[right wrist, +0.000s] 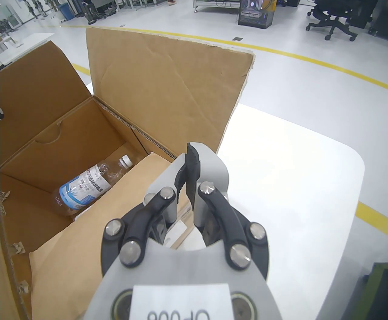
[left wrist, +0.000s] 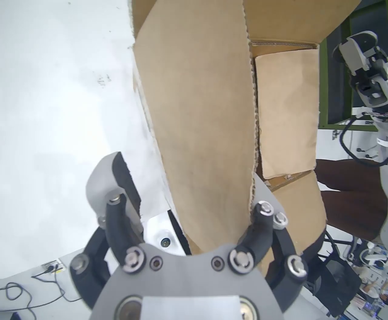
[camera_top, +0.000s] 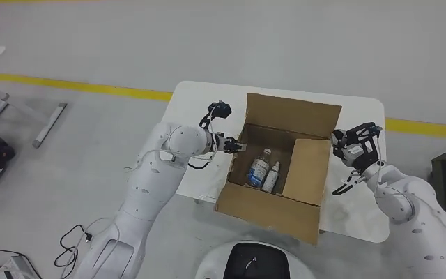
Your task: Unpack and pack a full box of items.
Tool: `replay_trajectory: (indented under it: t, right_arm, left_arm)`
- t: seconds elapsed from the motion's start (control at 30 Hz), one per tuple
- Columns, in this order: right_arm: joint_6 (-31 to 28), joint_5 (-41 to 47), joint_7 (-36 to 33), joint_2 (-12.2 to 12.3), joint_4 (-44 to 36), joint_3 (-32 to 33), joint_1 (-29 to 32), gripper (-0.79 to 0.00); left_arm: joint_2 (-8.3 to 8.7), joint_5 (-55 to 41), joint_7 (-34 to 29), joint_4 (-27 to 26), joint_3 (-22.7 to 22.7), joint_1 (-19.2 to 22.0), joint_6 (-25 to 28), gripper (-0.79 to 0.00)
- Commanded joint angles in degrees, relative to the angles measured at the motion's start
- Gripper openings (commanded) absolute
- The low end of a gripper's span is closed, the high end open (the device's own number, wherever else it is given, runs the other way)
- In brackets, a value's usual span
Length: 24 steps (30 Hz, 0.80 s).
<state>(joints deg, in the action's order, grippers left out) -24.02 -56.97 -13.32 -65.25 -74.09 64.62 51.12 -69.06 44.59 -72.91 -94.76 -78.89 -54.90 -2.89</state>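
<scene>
An open cardboard box [camera_top: 268,209] stands on the white table [camera_top: 202,97]. Inside lie a clear bottle with a blue label [camera_top: 258,169] and a small white bottle [camera_top: 272,178]. My left gripper [camera_top: 238,146] is at the box's left side, open, with the raised left flap [left wrist: 200,121] between its fingers [left wrist: 121,181], close against one of them. My right gripper [camera_top: 339,142] hovers at the box's right side, shut with nothing in it [right wrist: 188,169], just above the inward-leaning right flap [camera_top: 309,169]. The right wrist view also has the labelled bottle [right wrist: 85,186] on the box floor.
The back flap [right wrist: 163,88] stands upright. Bare table [right wrist: 288,157] lies to the right of the box, ending in a rounded corner. A yellow floor line [camera_top: 77,86] runs behind the table. Office chairs [right wrist: 333,18] stand far off.
</scene>
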Motion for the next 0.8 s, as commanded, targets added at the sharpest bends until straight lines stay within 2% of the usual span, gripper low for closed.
replay_trajectory:
  t: [0.0,0.13,0.3,0.67,0.7,0.73,0.77]
  right_arm:
    - [0.0,0.0,0.0,-0.1,0.1,0.0,0.0,-0.785]
    - [-0.1,-0.2,0.0,-0.1,0.0,0.1,-0.1,-0.785]
    - [-0.2,-0.4,-0.1,-0.2,-0.2,0.3,0.1,-0.785]
    - [-0.1,-0.6,-0.3,-0.4,-0.5,0.3,0.5,-0.785]
    - [-0.1,-0.6,-0.2,-0.5,-0.5,0.3,0.5,-0.785]
    - [0.0,-0.7,-0.2,-0.5,-0.5,0.4,0.5,-0.785]
    - [0.1,-0.7,0.0,-0.5,-0.5,0.4,0.5,-0.785]
  left_arm:
    - [0.24,4.8,0.7,-0.9,0.6,-0.2,-1.1,0.0]
    - [0.68,15.4,2.4,-2.6,2.1,-0.8,-3.4,0.0]
    - [0.88,23.4,2.7,-3.1,3.6,-1.2,-5.7,0.0]
    - [0.86,20.3,2.5,-3.8,3.3,-1.6,-4.0,0.0]
    - [0.86,20.1,2.4,-3.9,3.3,-1.6,-3.8,-0.095]
    - [0.86,19.7,2.4,-3.9,3.3,-1.6,-3.4,-0.449]
    - [0.88,19.6,2.5,-3.9,3.3,-1.6,-3.2,-0.68]
